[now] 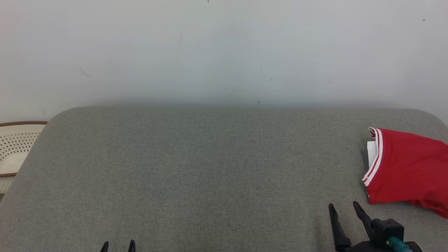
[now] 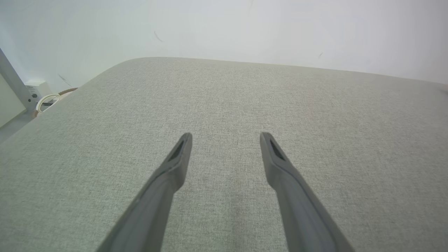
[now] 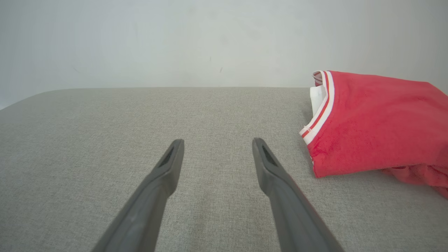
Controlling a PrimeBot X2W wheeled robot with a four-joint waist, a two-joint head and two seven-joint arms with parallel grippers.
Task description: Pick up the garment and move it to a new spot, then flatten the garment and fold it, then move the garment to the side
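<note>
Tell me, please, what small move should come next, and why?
Probably ease the right gripper rightward toward the near edge of the red garment: the fingers stand open and empty, and the garment lies close beside them on the grey cushion.

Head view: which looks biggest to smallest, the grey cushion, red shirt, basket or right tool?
1. grey cushion
2. red shirt, cut off at the edge
3. basket and right tool look alike; the tool is nearer, so unsure

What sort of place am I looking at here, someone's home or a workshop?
Probably a plain indoor room set up for folding laundry. A wide grey cloth-covered surface stands against a bare pale wall, a red garment lies on it, and a pale holed basket sits beside it.
</note>
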